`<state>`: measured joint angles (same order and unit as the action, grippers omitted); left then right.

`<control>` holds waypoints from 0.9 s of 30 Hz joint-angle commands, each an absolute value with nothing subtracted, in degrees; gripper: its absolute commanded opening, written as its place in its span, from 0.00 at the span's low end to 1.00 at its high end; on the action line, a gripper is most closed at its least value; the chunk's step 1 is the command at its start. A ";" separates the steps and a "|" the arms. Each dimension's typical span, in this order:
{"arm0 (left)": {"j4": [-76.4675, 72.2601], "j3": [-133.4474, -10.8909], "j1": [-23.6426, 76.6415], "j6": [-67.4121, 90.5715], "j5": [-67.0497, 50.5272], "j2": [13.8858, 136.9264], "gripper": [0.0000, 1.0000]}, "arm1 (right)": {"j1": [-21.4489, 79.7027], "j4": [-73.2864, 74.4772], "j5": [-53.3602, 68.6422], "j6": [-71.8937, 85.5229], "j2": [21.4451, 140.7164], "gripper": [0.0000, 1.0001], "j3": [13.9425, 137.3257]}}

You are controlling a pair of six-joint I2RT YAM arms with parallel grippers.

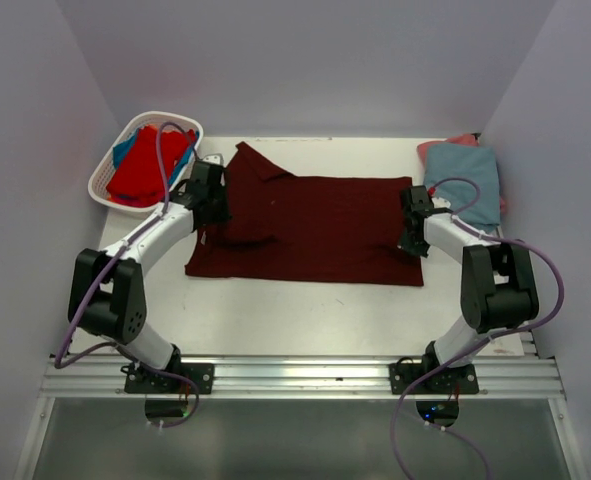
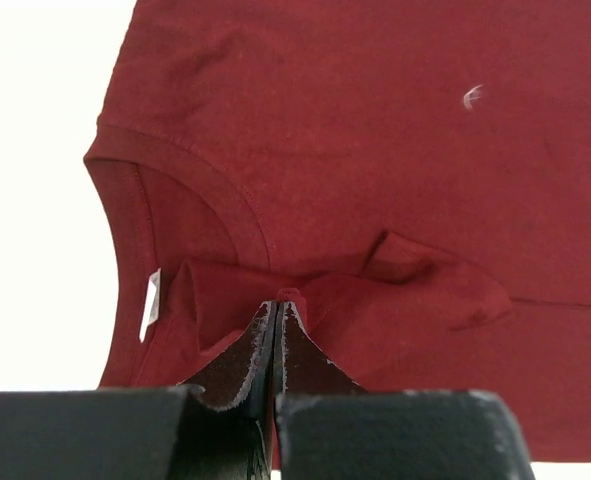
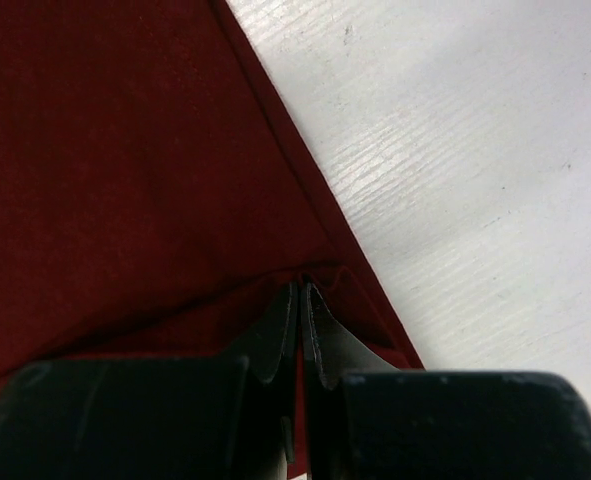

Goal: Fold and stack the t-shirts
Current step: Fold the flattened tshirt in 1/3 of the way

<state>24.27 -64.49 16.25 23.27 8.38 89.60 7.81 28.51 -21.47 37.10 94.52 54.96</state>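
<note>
A dark maroon t-shirt (image 1: 315,230) lies spread across the middle of the white table (image 1: 305,320), collar end to the left. My left gripper (image 1: 213,205) is shut on a pinch of its cloth beside the neckline; the left wrist view shows the fold (image 2: 285,297) caught at the fingertips, with the collar (image 2: 190,180) and a white label beyond. At the shirt's right edge my right gripper (image 1: 415,238) is shut on the cloth, and the right wrist view shows the hem (image 3: 320,215) pinched between its jaws. Red and blue t-shirts (image 1: 147,165) fill the basket.
A white slatted basket (image 1: 105,180) stands at the back left. A folded grey-blue shirt (image 1: 467,180) over a salmon pink one (image 1: 453,141) lies at the back right. Grey walls close the table on three sides.
</note>
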 commanded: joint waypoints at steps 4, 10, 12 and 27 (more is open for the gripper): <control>18.99 -68.47 16.35 24.17 8.79 93.08 0.00 | 7.65 25.84 -22.41 38.58 96.24 0.00 55.81; 14.59 -69.87 16.35 23.38 10.19 93.16 0.00 | 7.65 25.31 -22.76 38.67 95.89 0.00 55.37; 13.80 -69.87 16.35 23.38 11.68 92.90 0.00 | 7.65 24.96 -23.12 38.76 95.19 0.00 55.02; 19.26 -68.74 16.44 30.76 24.61 95.02 1.00 | 10.72 24.87 -19.60 33.67 82.10 0.67 54.67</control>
